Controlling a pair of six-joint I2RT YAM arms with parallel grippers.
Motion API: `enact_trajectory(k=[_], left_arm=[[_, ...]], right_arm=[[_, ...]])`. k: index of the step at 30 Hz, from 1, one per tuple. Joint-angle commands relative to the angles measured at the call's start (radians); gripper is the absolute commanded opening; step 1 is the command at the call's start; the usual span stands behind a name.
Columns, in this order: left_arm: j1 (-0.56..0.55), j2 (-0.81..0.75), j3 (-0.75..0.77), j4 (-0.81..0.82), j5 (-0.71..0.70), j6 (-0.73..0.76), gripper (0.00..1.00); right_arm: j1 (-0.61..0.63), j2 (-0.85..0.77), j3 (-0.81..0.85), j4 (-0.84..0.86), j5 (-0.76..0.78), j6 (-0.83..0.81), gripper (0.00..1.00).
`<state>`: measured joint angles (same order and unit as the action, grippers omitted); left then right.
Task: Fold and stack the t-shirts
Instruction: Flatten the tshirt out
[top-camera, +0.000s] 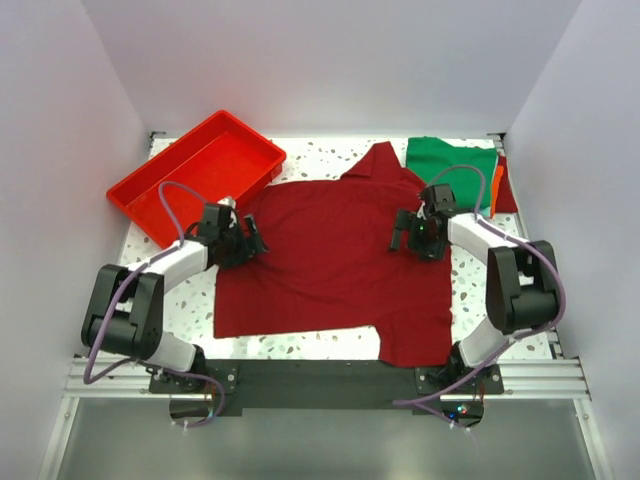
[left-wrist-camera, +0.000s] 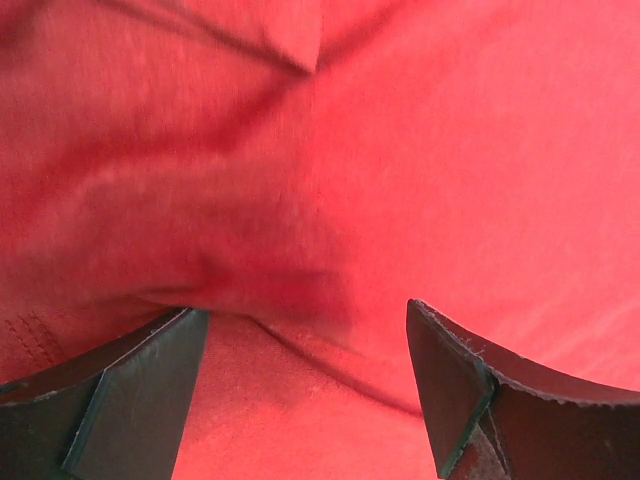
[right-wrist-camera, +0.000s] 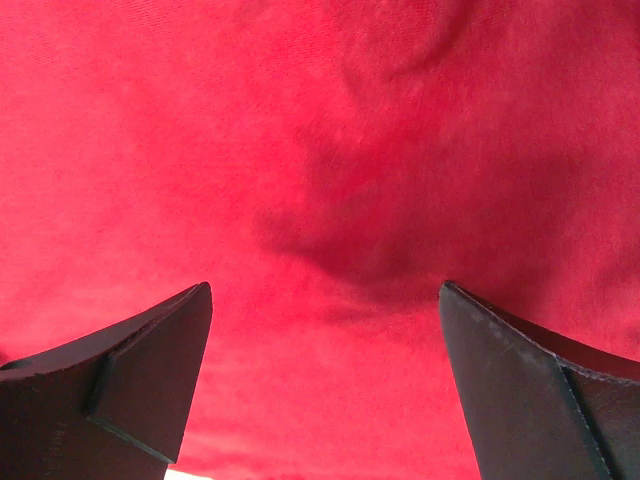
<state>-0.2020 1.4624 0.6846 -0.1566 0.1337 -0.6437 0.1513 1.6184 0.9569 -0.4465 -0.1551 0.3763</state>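
A dark red t-shirt (top-camera: 330, 265) lies spread flat across the middle of the table. My left gripper (top-camera: 250, 240) is at its left edge, jaws open, with a low fold of the red cloth (left-wrist-camera: 300, 300) between the fingers. Over the shirt's right side my right gripper (top-camera: 412, 232) hovers open above flat red cloth (right-wrist-camera: 330, 240). A folded green t-shirt (top-camera: 452, 160) lies at the back right. Beside it show narrow edges of an orange t-shirt (top-camera: 495, 185) and a red t-shirt (top-camera: 507, 195).
A bright red plastic tray (top-camera: 197, 175) sits at the back left, close behind the left arm. White walls enclose the speckled tabletop (top-camera: 330, 155) on three sides. The arms' bases stand on the dark rail (top-camera: 320, 380) at the near edge.
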Motion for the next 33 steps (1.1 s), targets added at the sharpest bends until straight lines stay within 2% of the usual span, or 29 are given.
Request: enact_trajectory(k=[1,8,14,21,27,33], left_arm=[[0.022,0.074,0.041,-0.015,-0.023,0.044,0.86],[0.065,0.164,0.136,-0.046,-0.039,0.085,0.86],[0.073,0.228,0.229,-0.026,-0.036,0.139,0.86],[0.073,0.279,0.340,-0.077,-0.082,0.219,0.86],[0.072,0.222,0.365,-0.093,-0.065,0.226,0.86],[0.015,0.041,0.316,-0.083,-0.117,0.282,0.86]], right_arm=[[0.001,0.055,0.048,0.038,0.015,-0.014,0.98],[-0.001,0.143,0.108,0.040,0.045,-0.014,0.98],[0.001,0.221,0.229,0.015,0.051,-0.016,0.98],[-0.001,0.268,0.347,-0.014,0.049,-0.016,0.98],[0.001,0.183,0.364,-0.031,0.005,-0.004,0.98],[-0.001,0.058,0.350,-0.076,0.014,0.004,0.98]])
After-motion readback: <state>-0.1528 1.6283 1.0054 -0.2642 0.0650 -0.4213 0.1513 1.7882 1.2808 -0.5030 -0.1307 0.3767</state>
